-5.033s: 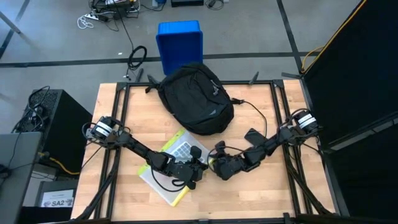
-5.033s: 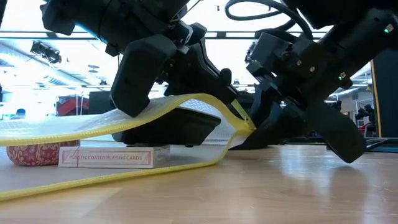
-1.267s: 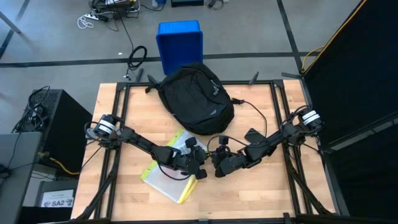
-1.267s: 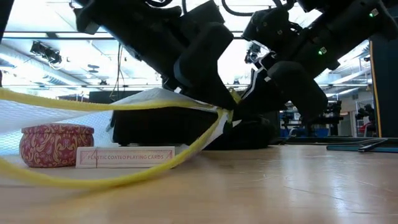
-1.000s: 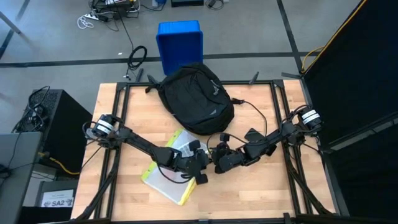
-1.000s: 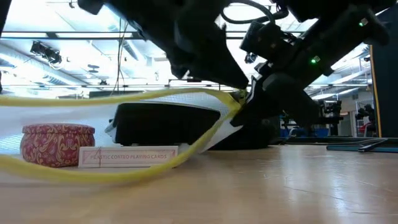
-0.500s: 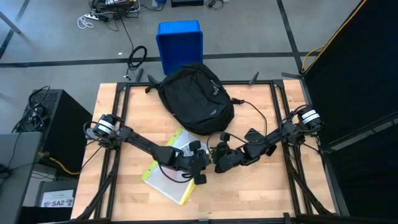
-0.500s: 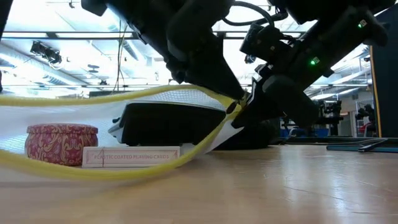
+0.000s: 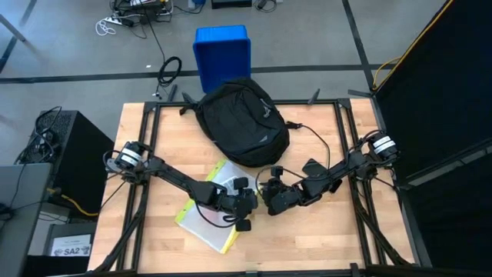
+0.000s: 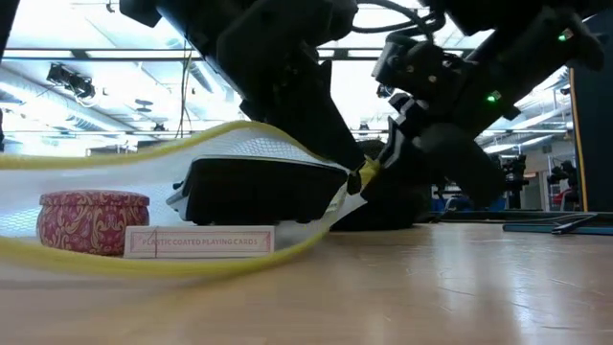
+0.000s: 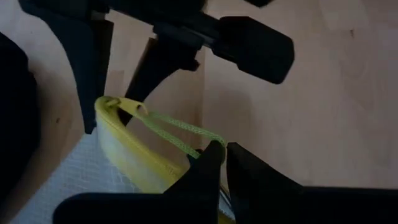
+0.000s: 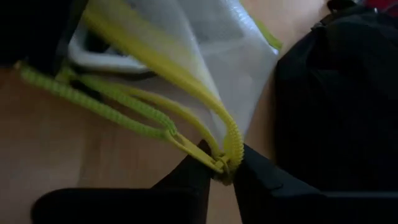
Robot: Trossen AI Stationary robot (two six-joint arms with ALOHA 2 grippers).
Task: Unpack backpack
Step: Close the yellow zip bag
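While stretched low across the wooden table (image 9: 154,238) from its left edge, reaches the middle with the left gripper (image 9: 243,206), fingers (image 11: 208,163) pinched tight on a thin yellow cord (image 11: 180,129) tied to the yellow-trimmed mesh pouch (image 9: 206,223). Lies flat on the boards under that arm, the pouch, its netting showing a dark boxy object (image 10: 259,190), a red patterned tin (image 10: 91,220) and a pack of playing cards (image 10: 199,241) in the low view. Meets it just to the right: the right gripper (image 9: 269,201), fingers (image 12: 258,177) set narrow around the pouch's yellow zipper pull (image 12: 219,163), at the pouch's corner. Sits farther back at the table's rear middle, apart from both grippers: the black backpack (image 9: 242,119). Stands beyond on the floor, a blue bin (image 9: 223,50).
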